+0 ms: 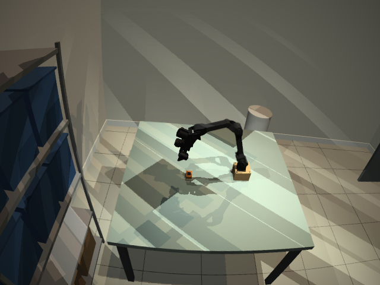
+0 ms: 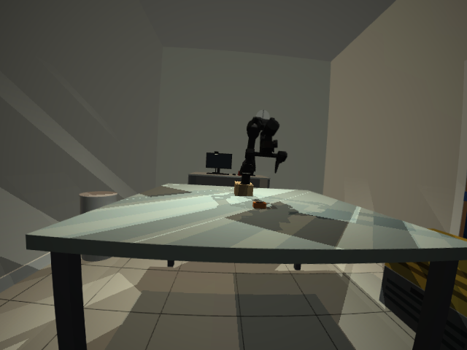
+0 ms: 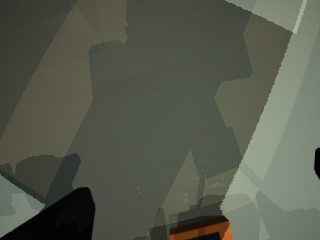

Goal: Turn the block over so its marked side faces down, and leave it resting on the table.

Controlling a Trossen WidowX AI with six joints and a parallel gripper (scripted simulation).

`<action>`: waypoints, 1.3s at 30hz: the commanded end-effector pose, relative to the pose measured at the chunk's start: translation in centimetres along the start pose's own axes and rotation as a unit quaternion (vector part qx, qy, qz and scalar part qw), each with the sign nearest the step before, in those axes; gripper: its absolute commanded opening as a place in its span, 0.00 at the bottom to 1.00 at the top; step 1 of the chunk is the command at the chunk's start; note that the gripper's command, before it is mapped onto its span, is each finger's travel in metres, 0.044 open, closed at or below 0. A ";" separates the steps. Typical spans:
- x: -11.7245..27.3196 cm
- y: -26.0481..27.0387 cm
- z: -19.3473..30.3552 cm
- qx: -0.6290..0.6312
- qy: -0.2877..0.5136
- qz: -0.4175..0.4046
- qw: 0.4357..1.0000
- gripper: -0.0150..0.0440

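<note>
One block (image 1: 188, 174) sits on the worktop (image 1: 214, 221), dark marked face up, below the gripper (image 1: 181, 146), whose fingers are spread wide and empty. Descending off-centre could nudge it away instead of straddling it.

Hand (image 3: 200, 207) fingers cut off at wrist view's edges

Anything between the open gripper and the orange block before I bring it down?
Nothing. In the top view the gripper hangs above the block, with only shadowed table between. The wrist view shows the same bare stretch.
</note>
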State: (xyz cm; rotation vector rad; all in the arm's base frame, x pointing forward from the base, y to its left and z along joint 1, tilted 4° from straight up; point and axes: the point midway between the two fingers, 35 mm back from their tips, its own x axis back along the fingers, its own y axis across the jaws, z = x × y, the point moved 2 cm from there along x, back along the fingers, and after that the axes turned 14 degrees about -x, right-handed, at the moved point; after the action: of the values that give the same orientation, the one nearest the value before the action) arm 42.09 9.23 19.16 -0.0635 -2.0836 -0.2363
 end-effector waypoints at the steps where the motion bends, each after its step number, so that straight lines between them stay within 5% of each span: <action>1: -3.2 -1.3 4.0 0.022 0.108 0.018 0.994 1.00; 6: -5.4 -2.7 7.9 0.036 0.214 0.033 0.976 1.00; 39: -11.6 -3.3 11.5 0.036 0.214 0.033 0.976 1.00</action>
State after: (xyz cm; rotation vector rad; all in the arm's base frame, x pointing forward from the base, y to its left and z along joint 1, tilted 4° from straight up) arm 37.68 8.77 3.72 -0.0342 -1.6633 -0.1164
